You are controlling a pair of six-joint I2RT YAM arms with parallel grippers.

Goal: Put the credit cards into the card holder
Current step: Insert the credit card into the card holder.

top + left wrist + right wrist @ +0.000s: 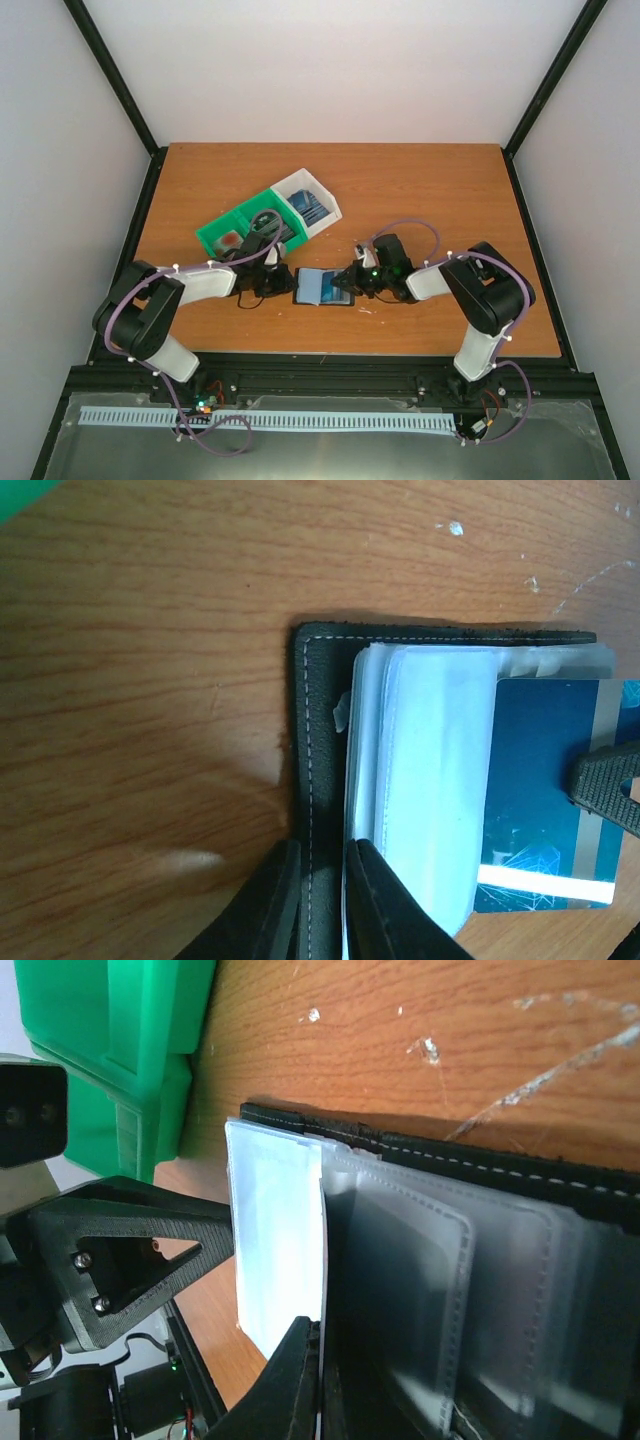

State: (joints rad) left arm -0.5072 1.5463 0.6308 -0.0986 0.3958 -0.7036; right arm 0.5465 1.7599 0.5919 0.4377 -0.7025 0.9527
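The black card holder [308, 285] lies open at the table's middle, its pale sleeves [430, 780] fanned up. My left gripper [322, 880] is closing on its stitched left cover edge [315, 730], one finger on each side. A blue credit card [540, 790] lies over the holder's right half. My right gripper [320, 1370] is shut on that card's thin edge, and one of its fingers [605, 780] shows at the card's right side. More credit cards sit in the bin: blue ones [310, 207] and a red one [231, 240].
The green and white three-compartment bin [215, 238] stands just behind the left arm, close to the holder, and its green wall [110, 1050] fills the right wrist view's upper left. White scratches mark the wood [540, 1070].
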